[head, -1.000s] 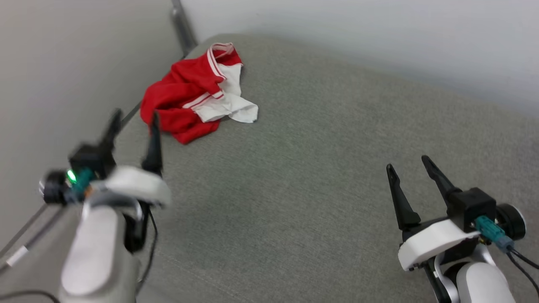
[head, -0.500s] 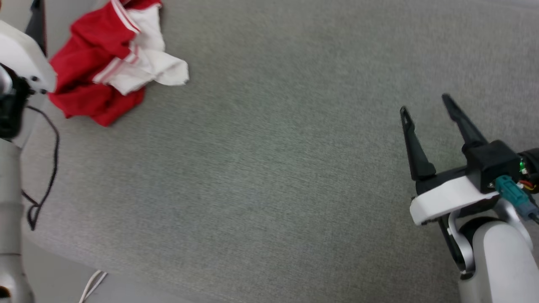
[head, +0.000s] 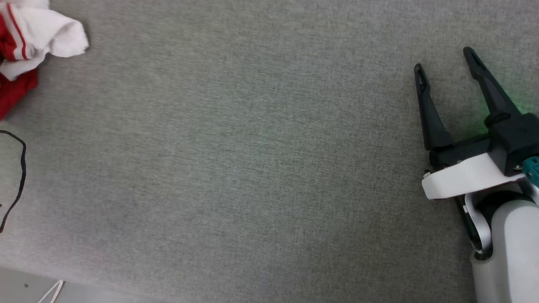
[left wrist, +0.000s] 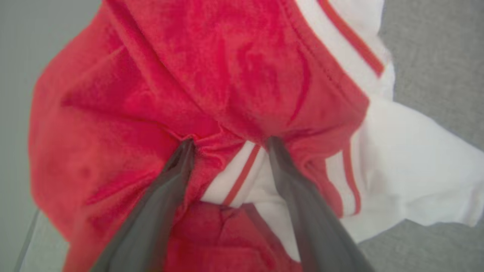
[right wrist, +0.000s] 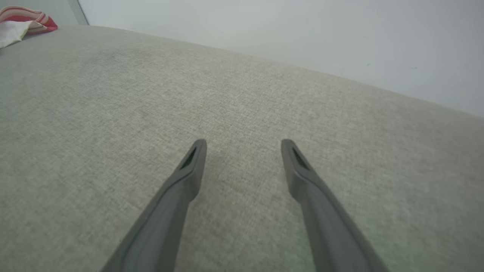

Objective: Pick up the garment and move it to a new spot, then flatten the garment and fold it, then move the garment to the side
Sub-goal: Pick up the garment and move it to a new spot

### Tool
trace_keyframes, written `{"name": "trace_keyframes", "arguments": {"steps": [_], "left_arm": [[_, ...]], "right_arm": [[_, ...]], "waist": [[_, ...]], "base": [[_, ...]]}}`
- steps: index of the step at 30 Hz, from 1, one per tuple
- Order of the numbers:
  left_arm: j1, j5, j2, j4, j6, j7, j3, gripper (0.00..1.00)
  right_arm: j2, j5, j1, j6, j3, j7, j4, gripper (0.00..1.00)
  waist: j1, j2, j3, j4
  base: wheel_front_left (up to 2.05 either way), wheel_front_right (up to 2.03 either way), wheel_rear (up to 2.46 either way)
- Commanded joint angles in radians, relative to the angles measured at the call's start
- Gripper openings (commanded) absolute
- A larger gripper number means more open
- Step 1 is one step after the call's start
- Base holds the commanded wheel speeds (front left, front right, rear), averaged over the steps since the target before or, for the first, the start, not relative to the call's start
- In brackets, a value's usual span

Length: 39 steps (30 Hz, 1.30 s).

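Note:
The garment (head: 25,46) lies crumpled at the far left of the head view, red with a white sleeve and striped trim. In the left wrist view the garment (left wrist: 211,87) is very close, and my left gripper (left wrist: 228,145) stands open with both fingertips pressed into its red folds, a striped bit of trim between them. My right gripper (head: 446,63) is open at the right of the head view, hovering over bare grey fabric. In the right wrist view my right gripper (right wrist: 242,149) has nothing between its fingers, and the garment (right wrist: 22,22) is a small patch at the far upper left.
A grey fabric surface (head: 252,160) spreads under everything. Its near edge (head: 126,290) runs along the bottom left of the head view, with floor and a white cord below. A black cable (head: 19,168) hangs at the left edge. A pale wall (right wrist: 302,34) stands behind.
The head camera has turned right and down, so the garment slid to the frame's left edge. The left arm has left the head view; the right gripper stays open.

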Motion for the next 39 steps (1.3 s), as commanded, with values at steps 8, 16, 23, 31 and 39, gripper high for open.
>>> {"name": "trace_keyframes", "arguments": {"steps": [8, 16, 23, 31, 39], "left_arm": [[0.034, -0.084, -0.029, 0.130, 0.002, 0.030, -0.036, 0.00], [-0.063, -0.028, 0.028, 0.178, 0.020, -0.182, -0.038, 0.00], [-0.119, 0.049, 0.041, 0.213, 0.061, -0.389, -0.068, 0.00], [-0.152, 0.094, 0.006, 0.191, 0.045, -0.573, -0.107, 0.00], [-0.097, 0.130, -0.078, 0.111, 0.063, -0.706, -0.157, 0.00]], "right_arm": [[-0.005, -0.012, 0.001, -0.001, -0.009, 0.014, -0.022, 1.00], [0.010, 0.004, 0.016, -0.001, -0.009, -0.007, -0.005, 1.00], [0.036, 0.036, 0.063, -0.001, -0.028, -0.049, 0.064, 1.00], [0.050, 0.077, 0.146, -0.001, -0.055, -0.081, 0.129, 1.00], [0.051, 0.144, 0.246, -0.001, -0.092, -0.083, 0.154, 1.00]], "waist": [[-0.0001, 0.0000, 0.037, -0.030], [-0.0001, 0.0000, -0.051, -0.030], [-0.0001, 0.0000, -0.221, -0.037], [-0.0001, 0.0000, -0.428, -0.071], [-0.0001, 0.0000, -0.579, -0.126]], "base": [[0.00, 0.00, 0.00], [0.00, 0.00, 0.00], [0.00, 0.00, 0.00], [0.00, 0.00, 0.00], [0.00, 0.00, 0.00]]}}
